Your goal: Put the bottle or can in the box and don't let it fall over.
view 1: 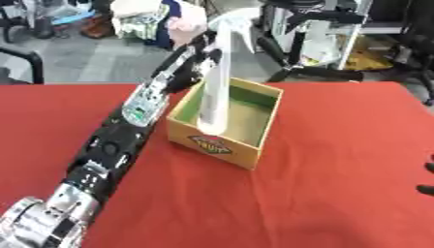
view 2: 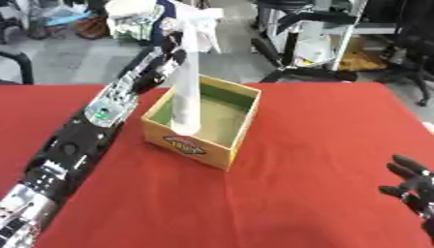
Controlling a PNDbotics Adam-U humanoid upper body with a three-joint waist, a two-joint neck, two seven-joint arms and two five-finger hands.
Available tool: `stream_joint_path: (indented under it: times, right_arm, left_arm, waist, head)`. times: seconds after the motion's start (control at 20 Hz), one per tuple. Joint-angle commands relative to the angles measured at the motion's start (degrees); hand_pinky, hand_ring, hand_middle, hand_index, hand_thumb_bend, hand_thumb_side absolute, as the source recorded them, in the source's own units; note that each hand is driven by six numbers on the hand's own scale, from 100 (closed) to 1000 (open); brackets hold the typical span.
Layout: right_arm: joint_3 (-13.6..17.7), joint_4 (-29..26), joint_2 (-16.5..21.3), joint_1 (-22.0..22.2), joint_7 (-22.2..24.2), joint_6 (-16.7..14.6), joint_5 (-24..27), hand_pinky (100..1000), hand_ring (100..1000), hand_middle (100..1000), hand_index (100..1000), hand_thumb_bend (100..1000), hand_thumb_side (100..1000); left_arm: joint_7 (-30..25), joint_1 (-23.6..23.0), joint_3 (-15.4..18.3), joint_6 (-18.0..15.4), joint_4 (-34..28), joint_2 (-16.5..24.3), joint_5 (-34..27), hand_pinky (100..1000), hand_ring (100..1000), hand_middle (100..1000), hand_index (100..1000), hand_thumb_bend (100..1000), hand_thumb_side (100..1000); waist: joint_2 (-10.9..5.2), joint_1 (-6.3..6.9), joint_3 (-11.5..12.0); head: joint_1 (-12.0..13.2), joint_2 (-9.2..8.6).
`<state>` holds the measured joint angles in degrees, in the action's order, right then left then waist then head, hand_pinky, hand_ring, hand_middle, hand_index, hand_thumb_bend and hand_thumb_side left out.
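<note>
A tall white spray bottle (view 1: 217, 82) is held tilted above the yellow cardboard box (view 1: 216, 146) in the middle of the red table; its bottom hangs above the box near the front edge. My left hand (view 1: 200, 52) reaches over the box's far left edge with fingers curled round the bottle's upper part, below the spray head. The green inside of the box shows behind the bottle. Low at the right edge, my right hand (view 2: 413, 185) hovers open, fingers spread, away from the box.
The red tablecloth (view 1: 339, 169) covers the whole table. Beyond its far edge stand black chair bases (view 1: 314, 72), a stand and piles of cloth on a grey floor. My left arm lies along the table left of the box.
</note>
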<state>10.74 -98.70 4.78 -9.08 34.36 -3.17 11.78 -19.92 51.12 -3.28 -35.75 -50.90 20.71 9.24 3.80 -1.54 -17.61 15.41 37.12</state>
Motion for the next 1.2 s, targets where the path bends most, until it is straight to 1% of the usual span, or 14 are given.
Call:
stream_joint_path:
  times: [0.05,0.2,0.3,0.4,0.5,0.65,0.85,1.0,1.2]
  right_arm:
    - [0.57,-1.46,0.67,-0.55,-0.44,-0.03,-0.22,795,975,922,590,100,494]
    - [0.88,-1.38,0.84,-0.35,-0.7,-0.24,-0.48,794,975,923,590,100,492]
    - [1.16,-1.34,0.96,-0.22,-0.97,-0.4,-0.64,794,975,923,590,100,492]
    - [1.34,-1.34,1.07,-0.14,-1.17,-0.54,-0.73,794,976,924,590,100,492]
    - [1.57,-1.31,1.2,-0.04,-1.38,-0.65,-0.85,794,976,925,590,100,491]
    - [2.08,-1.28,1.5,0.24,-1.85,-0.82,-1.12,794,976,926,590,100,491]
    - [2.79,-1.2,2.02,0.74,-2.56,-1.09,-1.57,794,977,927,590,100,490]
    - [3.4,-1.05,2.42,1.13,-3.15,-1.33,-1.85,793,977,928,590,100,490]
    - [4.02,-0.86,2.8,1.55,-3.81,-1.56,-1.9,793,978,929,590,100,491]
  left_arm:
    - [-0.42,-0.08,1.09,1.5,-1.12,2.89,0.71,668,1000,1000,1000,122,927]
    - [-0.61,-2.19,1.52,4.91,-3.48,4.54,0.44,662,1000,1000,1000,119,947]
    - [-0.85,-4.24,2.04,7.16,-5.39,5.56,-0.39,649,1000,1000,1000,121,942]
    - [-1.14,-6.6,2.58,9.02,-8.18,6.49,-2.66,635,1000,1000,1000,123,929]
    - [-1.47,-10.01,3.22,10.75,-12.4,7.48,-6.15,623,1000,1000,1000,113,905]
    - [-2.3,-17.4,4.59,13.64,-21.39,8.86,-13.34,597,1000,1000,1000,107,882]
    - [-2.99,-27.94,6.86,16.78,-34.33,9.54,-20.78,584,1000,1000,993,102,865]
    - [-3.42,-35.27,9.61,18.84,-42.84,8.7,-23.92,579,1000,1000,983,100,853]
    - [-1.82,-42.07,13.19,21.03,-49.67,5.76,-25.39,572,1000,996,972,115,849]
  waist:
    - [-0.4,-0.1,0.43]
    - [-0.32,-0.14,1.14]
    - [-0.27,-0.15,1.64]
    - [-0.23,-0.15,2.07]
    - [-0.15,-0.12,2.74]
    - [-0.04,0.02,4.03]
    - [0.04,0.24,5.75]
    - [-0.01,0.31,6.97]
    - [-0.12,0.27,8.16]
  head:
    - [-0.65,-0.67]
    - [-1.29,-0.54]
    - [-1.88,-0.5]
    - [-2.42,-0.47]
    - [-3.09,-0.46]
    - [-4.26,-0.47]
    - [-5.48,-0.11]
    - [-6.24,0.35]
    - [-6.76,0.76]
